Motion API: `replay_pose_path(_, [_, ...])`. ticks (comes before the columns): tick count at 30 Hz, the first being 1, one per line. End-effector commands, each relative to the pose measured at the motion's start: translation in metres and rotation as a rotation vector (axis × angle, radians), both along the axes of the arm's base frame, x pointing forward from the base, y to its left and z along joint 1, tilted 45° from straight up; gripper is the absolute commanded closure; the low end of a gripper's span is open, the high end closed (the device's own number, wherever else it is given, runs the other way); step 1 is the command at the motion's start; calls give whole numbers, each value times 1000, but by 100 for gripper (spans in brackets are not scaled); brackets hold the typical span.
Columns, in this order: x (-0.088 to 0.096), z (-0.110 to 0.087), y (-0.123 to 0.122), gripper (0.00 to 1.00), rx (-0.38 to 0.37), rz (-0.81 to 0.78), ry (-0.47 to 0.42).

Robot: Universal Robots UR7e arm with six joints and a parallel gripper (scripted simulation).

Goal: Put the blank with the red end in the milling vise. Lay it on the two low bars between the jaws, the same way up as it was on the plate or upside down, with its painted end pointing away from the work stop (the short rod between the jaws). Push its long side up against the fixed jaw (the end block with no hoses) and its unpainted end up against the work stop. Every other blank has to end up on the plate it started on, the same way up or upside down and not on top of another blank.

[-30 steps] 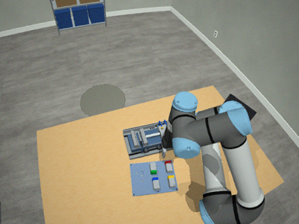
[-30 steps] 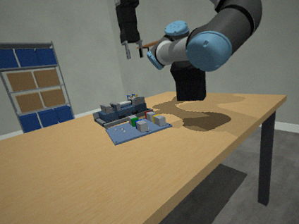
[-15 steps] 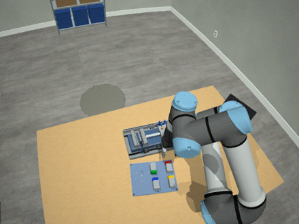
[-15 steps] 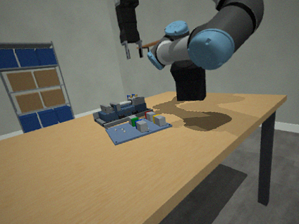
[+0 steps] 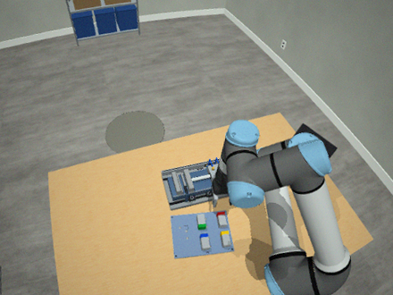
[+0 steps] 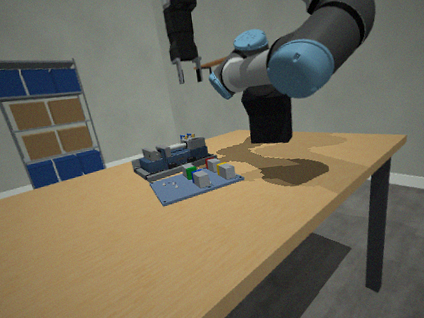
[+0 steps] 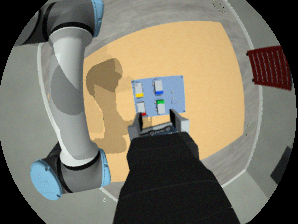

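The blank with the red end (image 5: 222,221) (image 6: 214,166) (image 7: 141,107) lies on the blue plate (image 5: 182,246) (image 6: 170,197) (image 7: 178,84), its red end towards the vise. The milling vise (image 5: 189,198) (image 6: 153,164) stands beside the plate. Its fixed jaw (image 5: 176,183) (image 6: 151,154) is the end block away from the blue hose fittings. Nothing shows between the jaws in the part I see; the work stop cannot be made out. My gripper (image 6: 190,77) (image 7: 156,116) is open and empty, high above the table. In the wrist view it hides most of the vise.
Blanks with a green end (image 5: 201,219) (image 6: 189,172) (image 7: 160,107), a blue end (image 5: 205,242) (image 6: 201,178) (image 7: 158,87) and a yellow end (image 5: 225,240) (image 6: 227,171) (image 7: 138,88) lie apart on the same plate. Small pale pins stand at the plate's other side. The arm is right beside the vise's hose end in the top view.
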State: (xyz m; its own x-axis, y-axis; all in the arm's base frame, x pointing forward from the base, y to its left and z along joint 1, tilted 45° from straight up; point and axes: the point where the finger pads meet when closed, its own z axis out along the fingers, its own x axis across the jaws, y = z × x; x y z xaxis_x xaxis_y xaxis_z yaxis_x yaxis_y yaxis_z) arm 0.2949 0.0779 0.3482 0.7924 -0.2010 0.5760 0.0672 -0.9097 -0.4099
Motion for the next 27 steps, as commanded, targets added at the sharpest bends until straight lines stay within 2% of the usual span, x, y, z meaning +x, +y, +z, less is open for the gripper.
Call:
replay_pose_path(1, [0, -1, 0, 0, 4, 1, 0])
replay_pose_path(3, [0, -1, 0, 0, 4, 1, 0])
replay_pose_path(8, [20, -13, -55, 0, 4, 1, 0])
replay_pose_path(20, [20, -13, -55, 0, 4, 1, 0])
replay_pose_path(21, [19, -12, -51, 0, 10, -1, -22])
replay_pose_path(27, [18, -12, -53, 0, 4, 1, 0])
